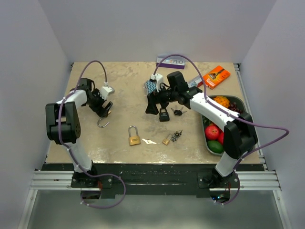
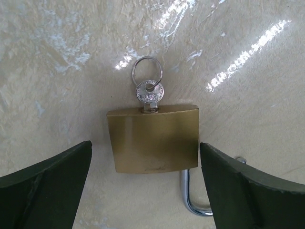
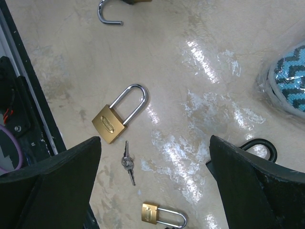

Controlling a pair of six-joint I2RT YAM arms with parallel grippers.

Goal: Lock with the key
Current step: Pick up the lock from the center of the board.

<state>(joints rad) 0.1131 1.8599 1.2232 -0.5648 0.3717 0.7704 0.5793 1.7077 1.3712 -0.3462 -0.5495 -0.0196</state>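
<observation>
With the left gripper and right gripper opened wide, the loose padlock can be pushed askew by uneven closing.

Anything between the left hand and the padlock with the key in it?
Nothing visible. The left hand is open, a finger on each side of the padlock, only bare table between. The key sits in its keyhole; the open shackle lies by one finger.
</observation>
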